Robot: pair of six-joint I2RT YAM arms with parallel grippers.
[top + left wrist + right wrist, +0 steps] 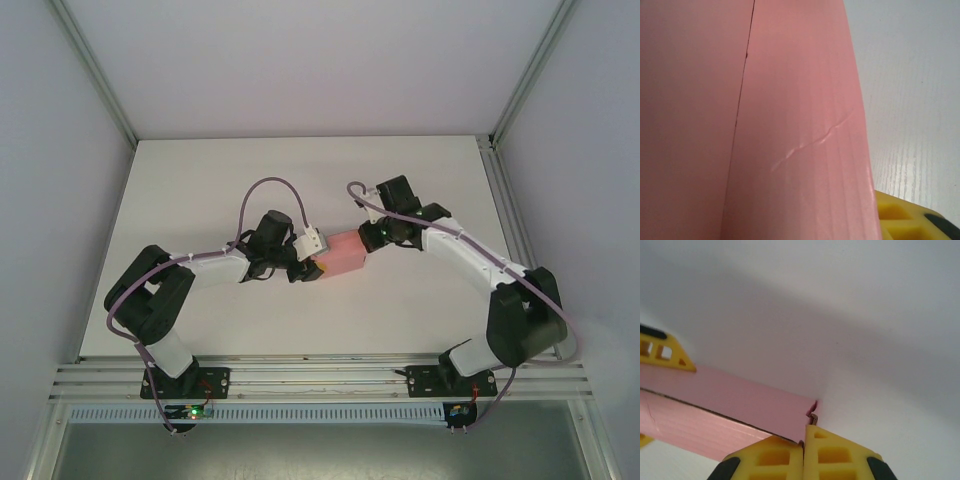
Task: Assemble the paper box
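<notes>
White walls (300,60) enclose a table (200,190) with open surface reaching to every edge. The paper box (345,252) is at mid-table. The left jaws straddle its 9 o'clock end. The right jaws, pressed together, pinch its corner edge at 3 o'clock.

Soft even light, faint shadows; the paper box (800,100) looks blurred.

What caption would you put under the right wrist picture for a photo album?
The right arm's yellow jaws, closed, pinch one corner of the pink paper box.
</notes>
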